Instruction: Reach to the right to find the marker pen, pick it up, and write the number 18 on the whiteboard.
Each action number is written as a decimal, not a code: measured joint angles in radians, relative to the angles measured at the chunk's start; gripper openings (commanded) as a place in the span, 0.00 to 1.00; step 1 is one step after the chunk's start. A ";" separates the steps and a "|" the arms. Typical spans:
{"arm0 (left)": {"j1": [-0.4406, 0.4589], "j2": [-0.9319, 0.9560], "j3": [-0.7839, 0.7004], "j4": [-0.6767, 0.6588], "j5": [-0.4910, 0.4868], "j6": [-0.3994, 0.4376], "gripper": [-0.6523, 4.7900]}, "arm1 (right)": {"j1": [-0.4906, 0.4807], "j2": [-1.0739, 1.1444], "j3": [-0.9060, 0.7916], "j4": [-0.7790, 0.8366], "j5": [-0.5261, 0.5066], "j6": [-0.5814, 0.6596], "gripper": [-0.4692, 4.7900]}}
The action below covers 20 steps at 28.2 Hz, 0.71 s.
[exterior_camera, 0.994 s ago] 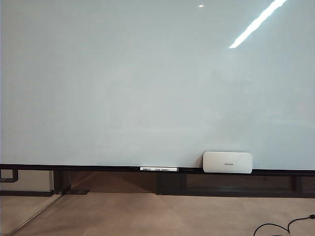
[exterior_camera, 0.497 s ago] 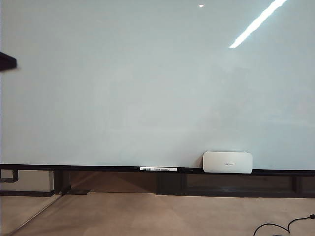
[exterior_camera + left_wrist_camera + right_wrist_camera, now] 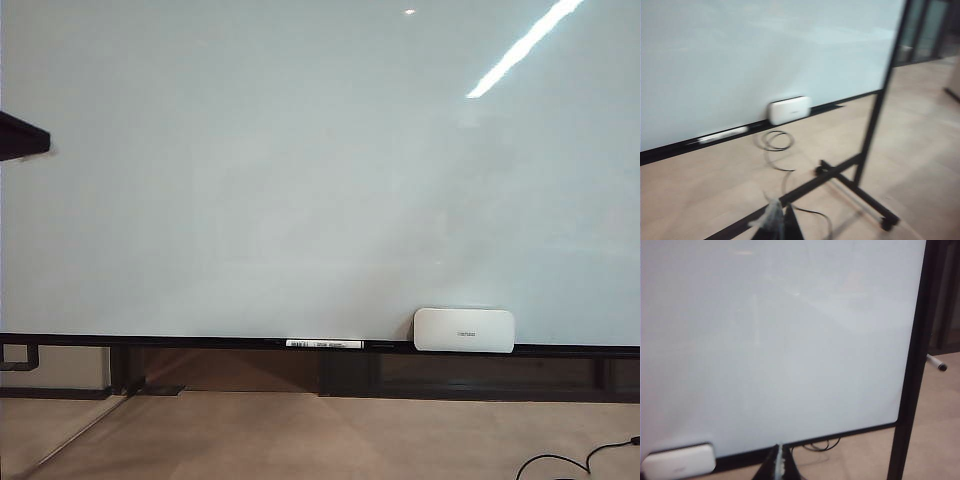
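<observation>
Left arm [image 3: 22, 136] had pushed further in at the exterior view's left edge; left gripper [image 3: 776, 222] blurred, jaw state unclear. Right gripper [image 3: 778, 465] sat pinched together, empty, facing the whiteboard [image 3: 300, 180]. Marker pen [image 3: 936, 362] poked out past the board's right frame post; eraser [image 3: 464, 330] and barcode label [image 3: 324, 344] unmoved on the rail.

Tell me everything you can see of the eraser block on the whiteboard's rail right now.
The eraser block is a white, smooth, plastic-looking rounded rectangle with small faint print on its face. It stands long side down on the black lower rail of the whiteboard, right of centre, its back toward the board. A white barcode label lies on the rail to its left, apart from it. No gripper touches it; the wrist views show it too.
</observation>
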 measured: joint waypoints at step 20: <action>0.001 0.001 0.000 -0.001 -0.073 0.000 0.12 | -0.343 0.740 0.229 0.455 -0.460 -0.327 0.09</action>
